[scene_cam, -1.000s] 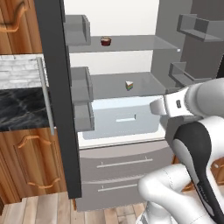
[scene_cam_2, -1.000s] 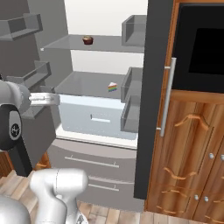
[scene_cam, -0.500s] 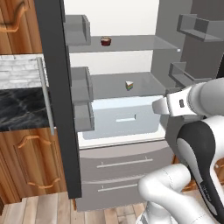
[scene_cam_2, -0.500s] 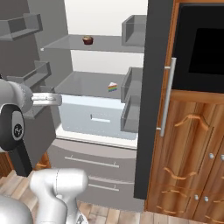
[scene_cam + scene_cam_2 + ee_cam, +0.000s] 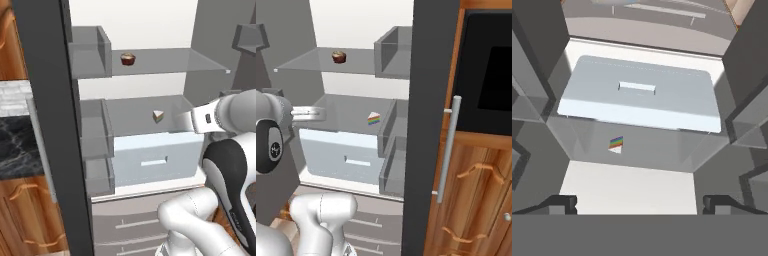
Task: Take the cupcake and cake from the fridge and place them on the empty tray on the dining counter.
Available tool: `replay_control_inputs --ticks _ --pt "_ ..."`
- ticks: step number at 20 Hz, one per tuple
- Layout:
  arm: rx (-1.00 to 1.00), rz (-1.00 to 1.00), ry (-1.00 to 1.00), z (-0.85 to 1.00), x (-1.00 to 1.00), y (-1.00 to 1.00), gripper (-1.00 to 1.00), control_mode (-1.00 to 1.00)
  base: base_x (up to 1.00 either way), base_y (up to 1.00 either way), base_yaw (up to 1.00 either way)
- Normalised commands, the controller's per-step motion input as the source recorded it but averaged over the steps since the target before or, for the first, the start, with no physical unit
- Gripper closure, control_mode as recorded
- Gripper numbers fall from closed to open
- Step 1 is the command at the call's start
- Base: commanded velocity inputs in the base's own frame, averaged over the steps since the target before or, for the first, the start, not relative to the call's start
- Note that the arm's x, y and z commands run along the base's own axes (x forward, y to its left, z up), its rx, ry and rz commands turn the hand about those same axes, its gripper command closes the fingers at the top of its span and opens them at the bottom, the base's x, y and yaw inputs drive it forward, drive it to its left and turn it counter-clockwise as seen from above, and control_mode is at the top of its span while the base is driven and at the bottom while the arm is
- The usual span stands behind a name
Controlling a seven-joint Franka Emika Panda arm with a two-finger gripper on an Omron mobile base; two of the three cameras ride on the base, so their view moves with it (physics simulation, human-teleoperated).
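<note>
Arm nudged forward | claw [image 5: 640,202] spread, empty | cake [image 5: 616,145] rainbow-striped wedge

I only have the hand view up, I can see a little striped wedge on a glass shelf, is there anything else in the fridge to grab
Observer: Yes. The cupcake sits on the shelf above the cake.
Operator: Which side of that shelf?
Observer: In the right base view it sits left of centre, well clear of the door bins.
Operator: Where's my hand relative to the cake?
Observer: The gripper is higher than the cake's shelf, fingers open, short of the slice and touching nothing.
</note>
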Motion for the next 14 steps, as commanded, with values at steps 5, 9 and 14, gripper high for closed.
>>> replay_control_inputs --ticks 5,9,14 --pt "0.0 0.0 0.0 0.0 0.0 0.0 -1.0 1.0 1.0 -0.05 -0.07" --pt "0.0 0.0 0.0 0.0 0.0 0.0 -1.0 1.0 1.0 -0.01 -0.08" --pt "0.0 0.0 0.0 0.0 0.11 0.0 -1.0 -1.0 0.29 0.0 0.0"
